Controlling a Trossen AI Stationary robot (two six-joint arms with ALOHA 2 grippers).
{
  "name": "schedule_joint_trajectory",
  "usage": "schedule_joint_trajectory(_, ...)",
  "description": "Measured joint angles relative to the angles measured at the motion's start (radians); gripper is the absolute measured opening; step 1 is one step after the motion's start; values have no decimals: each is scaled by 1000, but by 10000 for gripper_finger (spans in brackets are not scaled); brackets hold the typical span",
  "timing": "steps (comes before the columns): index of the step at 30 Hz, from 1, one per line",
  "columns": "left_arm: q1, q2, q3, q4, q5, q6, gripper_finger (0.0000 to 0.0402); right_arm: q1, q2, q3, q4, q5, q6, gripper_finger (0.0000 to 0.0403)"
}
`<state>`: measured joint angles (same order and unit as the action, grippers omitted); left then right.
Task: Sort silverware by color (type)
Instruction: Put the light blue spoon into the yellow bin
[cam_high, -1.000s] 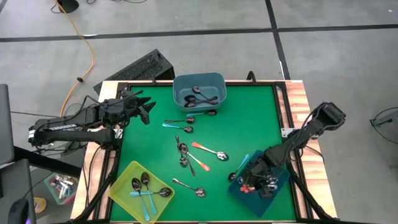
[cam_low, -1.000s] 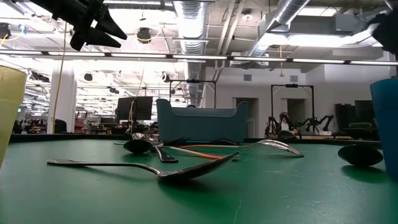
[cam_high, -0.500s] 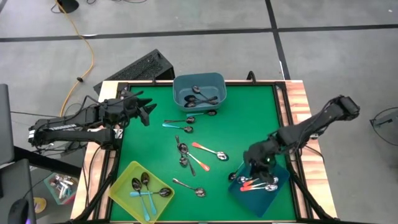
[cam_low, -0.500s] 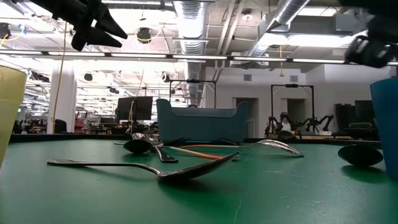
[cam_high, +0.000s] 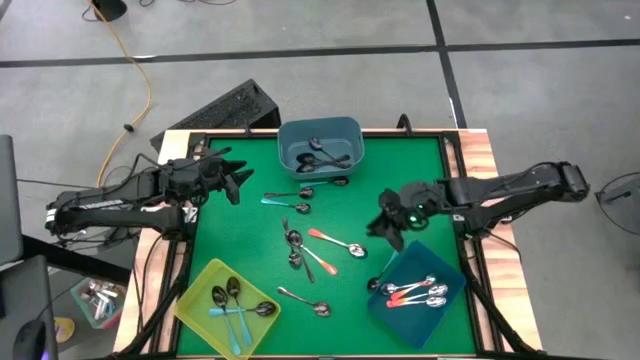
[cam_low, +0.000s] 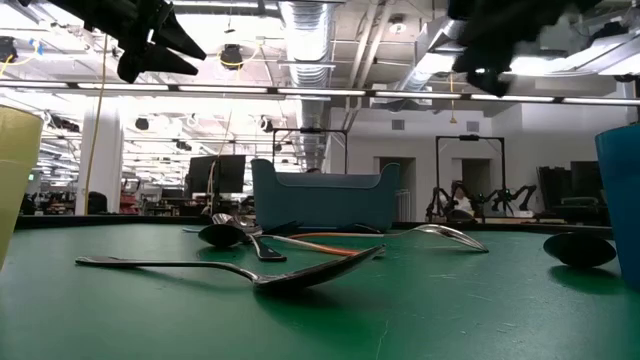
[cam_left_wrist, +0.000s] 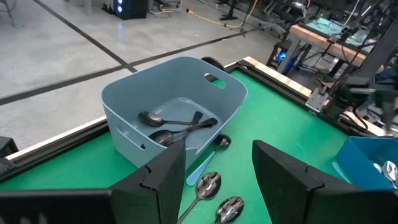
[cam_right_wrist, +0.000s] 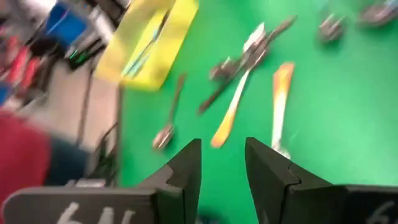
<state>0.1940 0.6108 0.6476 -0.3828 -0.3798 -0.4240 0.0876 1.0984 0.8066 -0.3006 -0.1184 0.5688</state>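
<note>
Loose spoons lie flat on the green mat: an orange-handled one (cam_high: 335, 243), a teal one (cam_high: 284, 205), dark ones (cam_high: 294, 248) (cam_high: 304, 299), and a teal one (cam_high: 386, 271) against the dark blue bin. My right gripper (cam_high: 385, 226) (cam_right_wrist: 222, 146) hangs open and empty above the mat, right of the orange spoon. At the mat's left edge my left gripper (cam_high: 236, 180) (cam_left_wrist: 217, 149) waits open and raised, facing the grey-blue bin (cam_left_wrist: 174, 106).
The grey-blue bin (cam_high: 320, 146) at the far edge holds dark spoons. At the near left, the yellow bin (cam_high: 200, 295) holds teal-handled ones. The dark blue bin (cam_high: 445, 310) at the near right holds orange-handled ones. A wooden rim (cam_high: 480, 170) frames the mat.
My right gripper has risen from over the dark blue bin and swung toward the table's far edge and its middle, turning as it went; it now hangs over the open mat. Its finger gap looks unchanged.
</note>
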Motion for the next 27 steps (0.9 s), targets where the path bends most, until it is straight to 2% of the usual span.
schedule_joint_trajectory(2,0,0,0,0,0,-4,170,-24,21,-2,3,42,-6,132)
schedule_joint_trajectory(6,0,0,0,-1,0,-3,170,-48,102,-2,71,50,-38,132)
schedule_joint_trajectory(11,0,0,0,-1,0,21,170,-40,258,12,266,106,-99,132)
schedule_joint_trajectory(13,1,0,0,-1,0,22,170,-43,336,62,338,142,-128,132)
schedule_joint_trajectory(17,0,-1,0,-2,1,26,170,-58,485,208,343,150,-213,132)
schedule_joint_trajectory(27,0,-9,0,20,37,21,170,-84,763,643,63,147,-441,132)
